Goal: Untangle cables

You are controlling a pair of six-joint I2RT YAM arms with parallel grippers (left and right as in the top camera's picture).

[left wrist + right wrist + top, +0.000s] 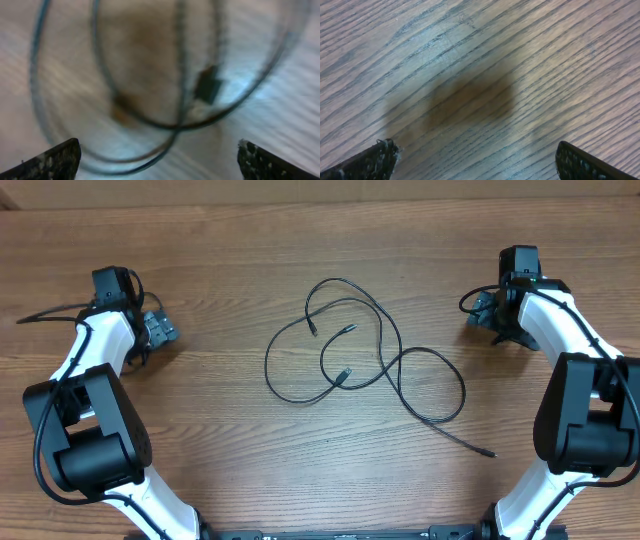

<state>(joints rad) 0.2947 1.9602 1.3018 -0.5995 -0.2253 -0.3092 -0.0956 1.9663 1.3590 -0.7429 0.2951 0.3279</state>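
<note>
Left wrist view: along the bottom edge I see the left gripper (160, 162) spread wide, its fingertips (55, 160) in the two lower corners, with nothing between them and nothing touched. Beyond them, badly blurred, the cables (175, 129) lie in crossing loops on the table (300, 75), with one dark plug (207, 85) right of centre. In the right wrist view the right gripper (480, 165) is just as wide and empty, over bare wood grain. From overhead, both grippers sit near the left and right edges, the left one over a cable, the right one well apart from the cables. The other cables sprawl in loose overlapping loops at centre, one end trailing toward the lower right.
</note>
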